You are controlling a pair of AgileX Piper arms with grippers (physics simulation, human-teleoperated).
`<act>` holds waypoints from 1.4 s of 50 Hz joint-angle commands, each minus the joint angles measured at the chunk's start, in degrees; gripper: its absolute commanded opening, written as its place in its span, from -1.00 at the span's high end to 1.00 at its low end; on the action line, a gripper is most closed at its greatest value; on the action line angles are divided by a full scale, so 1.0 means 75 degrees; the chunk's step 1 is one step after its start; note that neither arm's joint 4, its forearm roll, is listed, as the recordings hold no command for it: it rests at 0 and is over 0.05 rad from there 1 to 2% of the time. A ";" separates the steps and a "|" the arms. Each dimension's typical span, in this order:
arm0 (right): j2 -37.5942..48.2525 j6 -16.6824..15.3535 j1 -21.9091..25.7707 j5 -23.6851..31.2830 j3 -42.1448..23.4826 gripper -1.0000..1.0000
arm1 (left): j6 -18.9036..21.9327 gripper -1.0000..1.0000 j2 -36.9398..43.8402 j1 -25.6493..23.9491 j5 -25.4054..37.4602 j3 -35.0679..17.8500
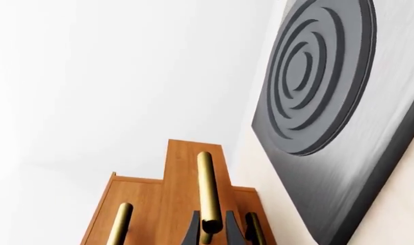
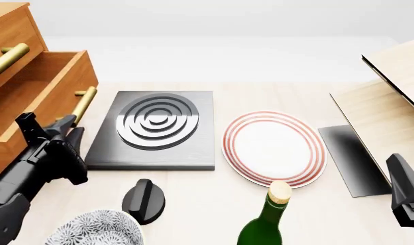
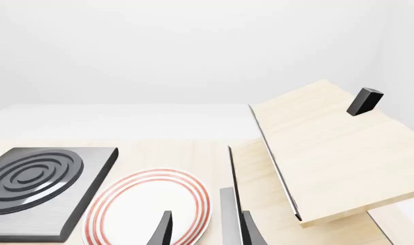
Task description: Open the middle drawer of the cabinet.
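Note:
The orange-brown cabinet (image 2: pixel 4 15) stands at the table's left edge. Its middle drawer (image 2: pixel 40 84) is pulled out toward the table's centre, well past the uppermost one, and its box is bare inside. The drawer's brass bar handle (image 2: pixel 85 102) runs across its front. My left gripper (image 2: pixel 69 125) sits at the near end of that handle. In the left wrist view its two dark fingers (image 1: pixel 193 230) close on either side of the brass bar (image 1: pixel 207 189). My right gripper (image 3: pixel 203 232) hangs open over the right side of the table, holding nothing.
A black slab with raised rings (image 2: pixel 156 127) lies just right of the drawer. A red-rimmed white plate (image 2: pixel 274 147) is mid-table, with a green corked bottle (image 2: pixel 268 219), a black knob (image 2: pixel 144 200) and a patterned bowl (image 2: pixel 95 229) nearer. A pale wood box (image 2: pixel 390 102) fills the right.

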 commanded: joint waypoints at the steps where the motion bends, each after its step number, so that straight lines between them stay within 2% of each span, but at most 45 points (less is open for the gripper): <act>1: 0.0001 -0.0001 0.0000 0.0000 0.0000 -1.00 | 0.0126 1.00 -0.0559 -0.0363 -0.0497 0.0103; 23: -0.0002 0.0000 -0.0001 0.0001 0.0000 -1.00 | 0.0102 1.00 -0.0979 -0.0731 -0.0497 0.0306; 24: 0.0001 -0.0001 0.0000 0.0000 0.0000 -1.00 | 0.0094 -1.00 -0.1190 -0.0965 -0.0497 0.0417; 27: -0.0001 -0.0001 0.0000 0.0000 0.0000 -1.00 | -0.0146 -1.00 -0.1541 -0.1306 -0.0497 0.0650; 29: 0.0002 0.0000 0.0000 -0.0001 0.0000 -1.00 | 0.0061 -1.00 -0.1952 -0.1541 -0.0497 0.0888; 33: 0.0000 -0.0001 0.0001 0.0000 0.0000 -1.00 | 0.0000 -1.00 -0.2198 -0.1857 -0.0497 0.1165; 36: -0.0002 0.0000 0.0001 0.0001 0.0000 -1.00 | -0.0143 -1.00 -0.2271 -0.2145 -0.0497 0.1162; 37: 0.0001 0.0001 0.0000 0.0000 0.0000 -1.00 | 0.0024 -1.00 -0.2351 -0.2200 -0.0497 0.1174; 39: 0.0001 -0.0001 0.0000 0.0000 0.0000 -1.00 | -0.0134 -1.00 -0.2453 -0.2417 -0.0497 0.1156; 45: 0.0001 0.0000 0.0000 0.0000 0.0000 -1.00 | -0.0134 -1.00 -0.2453 -0.2417 -0.0497 0.1156; 46: 0.0000 -0.0001 0.0000 0.0000 0.0000 -1.00 | -0.0869 -1.00 -0.2502 -0.2784 -0.0497 0.0913; 47: 0.0002 0.0000 0.0000 -0.0001 0.0000 -1.00 | -0.1414 -1.00 -0.2333 -0.2837 -0.0495 0.0805; 48: 0.0000 0.0000 -0.0001 0.0000 0.0000 -1.00 | -0.1733 -1.00 -0.2216 -0.2844 -0.0490 0.0772; 50: 0.0000 -0.0001 0.0000 0.0000 0.0000 -1.00 | -0.2067 -1.00 -0.2978 -0.2839 0.0465 0.0533; 51: 0.0000 -0.0001 0.0000 0.0000 0.0000 -1.00 | -0.2402 -1.00 -0.3569 -0.2815 0.1438 0.0310; 52: 0.0000 0.0001 -0.0001 0.0000 0.0000 -1.00 | -0.2464 -1.00 -0.3747 -0.2804 0.1766 0.0237; 54: 0.0001 0.0001 0.0000 0.0000 0.0000 -1.00 | -0.3028 -1.00 -0.4386 -0.2691 0.2994 -0.0163; 56: 0.0001 0.0001 0.0000 0.0000 0.0000 -1.00 | -0.3826 -1.00 -0.4874 -0.2723 0.4153 -0.0696; 57: 0.0000 0.0001 0.0001 0.0000 0.0000 -1.00 | -0.3824 -1.00 -0.4902 -0.2685 0.4271 -0.0717; 58: 0.0002 0.0001 0.0000 -0.0001 0.0000 -1.00 | -0.4139 -1.00 -0.5015 -0.2749 0.4658 -0.0947; 60: 0.0000 0.0002 0.0000 0.0000 0.0000 -1.00 | -0.4316 -1.00 -0.5108 -0.2808 0.5026 -0.1129; 63: 0.0000 0.0000 -0.0001 0.0000 0.0000 -1.00 | -0.4923 -1.00 -0.5254 -0.2911 0.5719 -0.1608; 64: 0.0000 0.0001 -0.0002 0.0000 0.0000 -1.00 | -0.5356 -1.00 -0.5185 -0.2977 0.6108 -0.1927; 66: 0.0002 0.0000 0.0000 -0.0001 0.0000 -1.00 | -0.5533 -1.00 -0.5180 -0.2981 0.6257 -0.2045; 68: -0.0003 -0.0001 -0.0001 0.0001 0.0000 -1.00 | -0.6198 -1.00 -0.5086 -0.3010 0.6903 -0.2526; 70: -0.0001 0.0001 0.0000 0.0000 0.0000 -1.00 | -0.6450 -1.00 -0.5048 -0.3009 0.7195 -0.2720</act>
